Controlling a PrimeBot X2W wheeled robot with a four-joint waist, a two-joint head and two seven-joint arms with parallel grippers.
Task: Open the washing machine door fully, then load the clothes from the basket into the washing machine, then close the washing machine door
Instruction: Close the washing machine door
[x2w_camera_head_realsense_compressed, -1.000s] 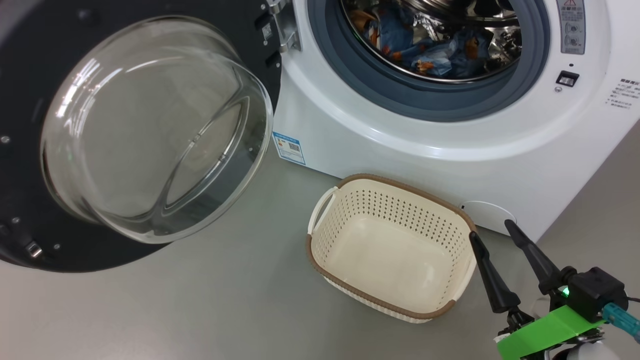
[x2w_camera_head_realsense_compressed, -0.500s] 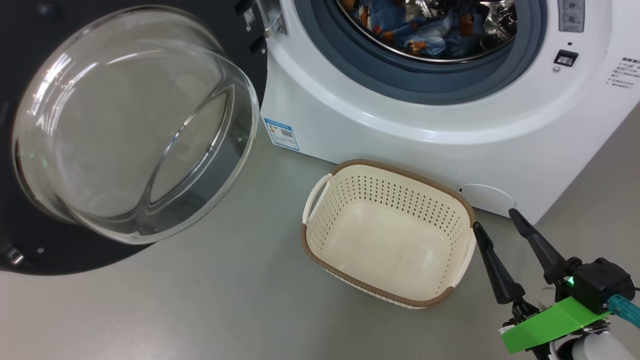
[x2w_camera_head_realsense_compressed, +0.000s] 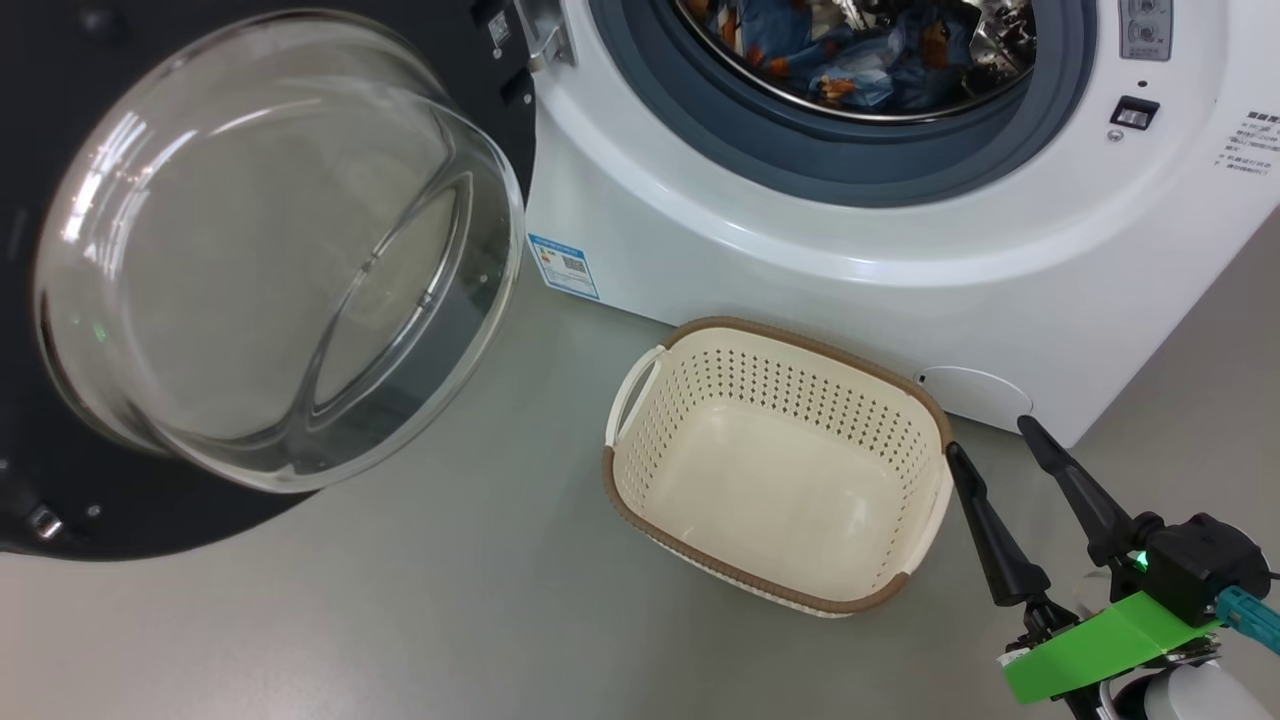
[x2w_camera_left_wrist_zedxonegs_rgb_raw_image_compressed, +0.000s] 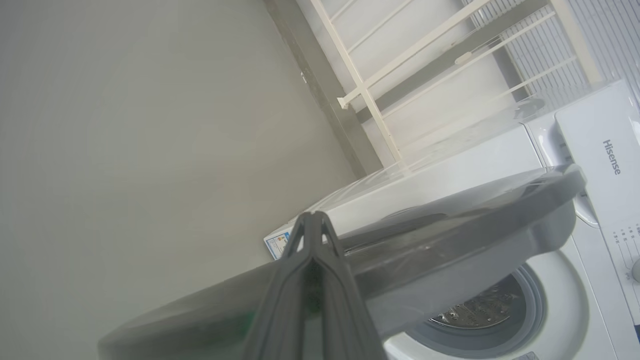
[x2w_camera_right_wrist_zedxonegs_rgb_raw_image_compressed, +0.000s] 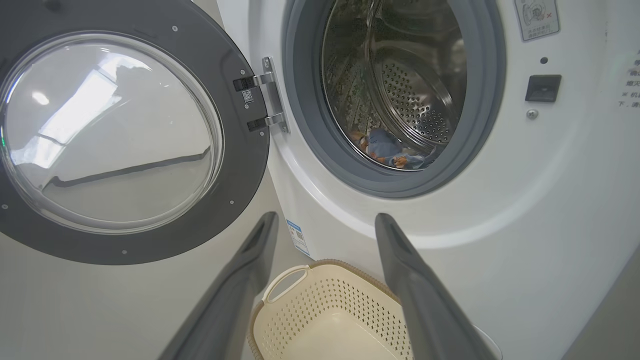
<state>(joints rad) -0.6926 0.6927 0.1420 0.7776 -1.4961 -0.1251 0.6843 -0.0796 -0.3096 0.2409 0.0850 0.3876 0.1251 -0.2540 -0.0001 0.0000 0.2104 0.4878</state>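
Note:
The washing machine door (x2w_camera_head_realsense_compressed: 150, 520) stands swung open at the left, its clear glass bowl (x2w_camera_head_realsense_compressed: 280, 250) bulging toward me. Blue clothes (x2w_camera_head_realsense_compressed: 860, 60) with orange prints lie in the steel drum of the white washing machine (x2w_camera_head_realsense_compressed: 800, 250). On the floor in front stands the cream basket (x2w_camera_head_realsense_compressed: 760, 580), with nothing in it. My right gripper (x2w_camera_head_realsense_compressed: 990, 440) hangs open just right of the basket. In the right wrist view the right gripper (x2w_camera_right_wrist_zedxonegs_rgb_raw_image_compressed: 326, 217) frames the basket (x2w_camera_right_wrist_zedxonegs_rgb_raw_image_compressed: 280, 290), the door (x2w_camera_right_wrist_zedxonegs_rgb_raw_image_compressed: 240, 165) and the clothes (x2w_camera_right_wrist_zedxonegs_rgb_raw_image_compressed: 390, 150). My left gripper (x2w_camera_left_wrist_zedxonegs_rgb_raw_image_compressed: 312, 217) is shut, empty, lying along the door's grey edge (x2w_camera_left_wrist_zedxonegs_rgb_raw_image_compressed: 475, 220).
Grey floor (x2w_camera_head_realsense_compressed: 450, 620) spreads in front of the machine and under the door. A white railing (x2w_camera_left_wrist_zedxonegs_rgb_raw_image_compressed: 370, 90) and a wall stand beyond the machine in the left wrist view. A blue label sticker (x2w_camera_head_realsense_compressed: 562, 266) sits low on the machine's front.
The head camera has shifted, so the whole picture slid up and left. The door's glass bowl has edged left, then slightly back right, against the basket. The right gripper stays open beside the basket.

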